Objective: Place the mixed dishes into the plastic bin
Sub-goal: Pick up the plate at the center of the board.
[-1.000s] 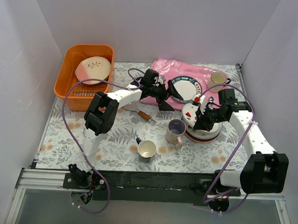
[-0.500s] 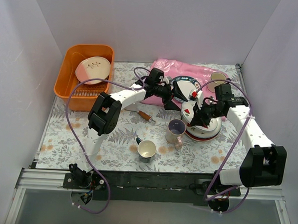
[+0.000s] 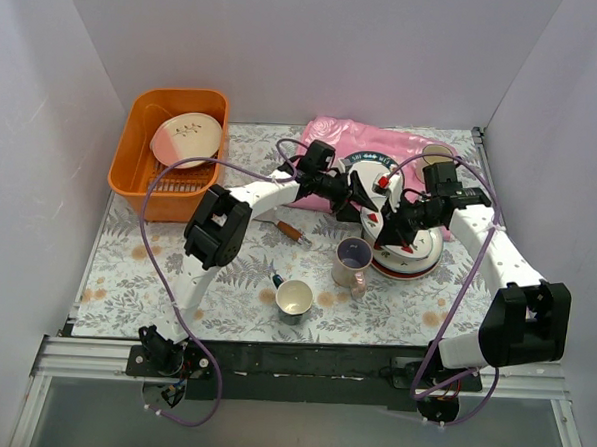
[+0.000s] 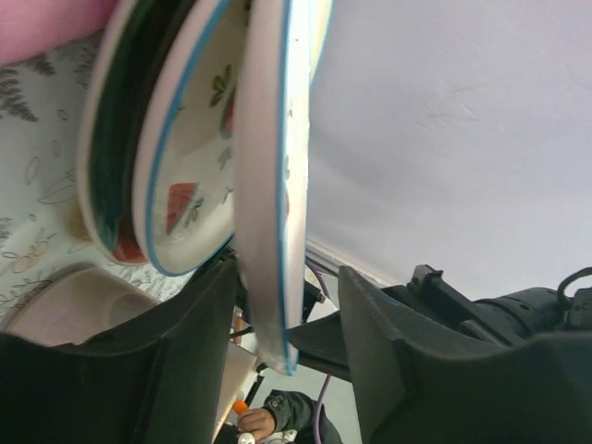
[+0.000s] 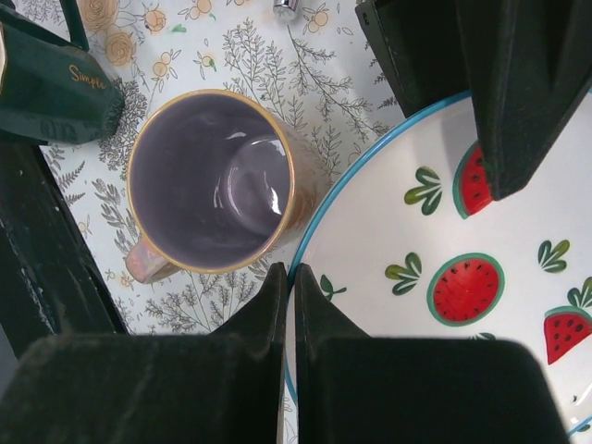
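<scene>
— Two things differ from a second ago. Your left gripper (image 3: 368,195) has swung right, away from the pink cloth (image 3: 328,133) and over to the stack (image 3: 422,258), and its jaws have narrowed. Your right gripper (image 3: 402,225) has tipped the white watermelon plate (image 3: 382,203) up off that stack, one side raised.

— So does the left one have the plate?

— Not yet. In the left wrist view your fingers (image 4: 176,361) straddle the raised rim: one sits close against it, the other shows a clear gap. The jaws stand apart, mid-close. Your right gripper is the one clamped tight on the rim, on the side just beside the lilac mug (image 5: 208,176).

— And underneath?

— A second watermelon plate (image 4: 190,185) and the red-rimmed teal plate (image 4: 109,166) lie flat on the tabletop (image 3: 236,270), with neither gripper on them.

— What does that mean for the task?

— It reads as a handover. The orange bin (image 3: 131,170) sits at the far left corner, well apart from the stack, with the beige bowl (image 3: 188,138) already in it. Your right arm looks poorly placed to reach that far. Let the left gripper close fully before you release the right, or the plate could drop back onto the stack. Most dishes are still outside the bin, the grey-white mug (image 3: 295,296) among them.
</scene>
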You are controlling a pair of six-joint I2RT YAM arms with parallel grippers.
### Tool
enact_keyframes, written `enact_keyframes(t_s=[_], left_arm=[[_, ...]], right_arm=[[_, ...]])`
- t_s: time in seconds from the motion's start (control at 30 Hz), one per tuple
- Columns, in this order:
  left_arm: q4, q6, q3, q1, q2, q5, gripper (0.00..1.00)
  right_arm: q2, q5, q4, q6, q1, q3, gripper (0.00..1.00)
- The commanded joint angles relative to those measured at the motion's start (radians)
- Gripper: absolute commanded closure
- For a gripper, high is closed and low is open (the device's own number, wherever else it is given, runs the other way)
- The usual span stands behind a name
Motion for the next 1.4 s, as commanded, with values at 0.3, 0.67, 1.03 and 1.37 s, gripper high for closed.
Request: enact_keyframes(t_s=[0.3, 0.67, 1.03, 1.37], left_arm=[[-0.005, 0.007, 0.076, -0.017, -0.001, 0.051, 0.89], [0.192, -0.033, 0.053, -0.008, -0.051, 0.128, 1.00], [0.340, -0.071, -0.001, 0.047, -0.134, 0.174, 1.00], [0.439, -0.071, -0.145, 0.132, -0.278, 0.145, 1.00]], right_arm=[[-0.006, 0.000, 0.131, -0.022, 0.021, 0.049, 0.99], [-0.034, -0.085, 0.009, -0.072, -0.011, 0.118, 0.57], [-0.025, -0.315, -0.031, 0.021, -0.180, 0.336, 0.27], [0.003, -0.480, 0.234, 0.357, -0.383, 0.387, 0.26]])
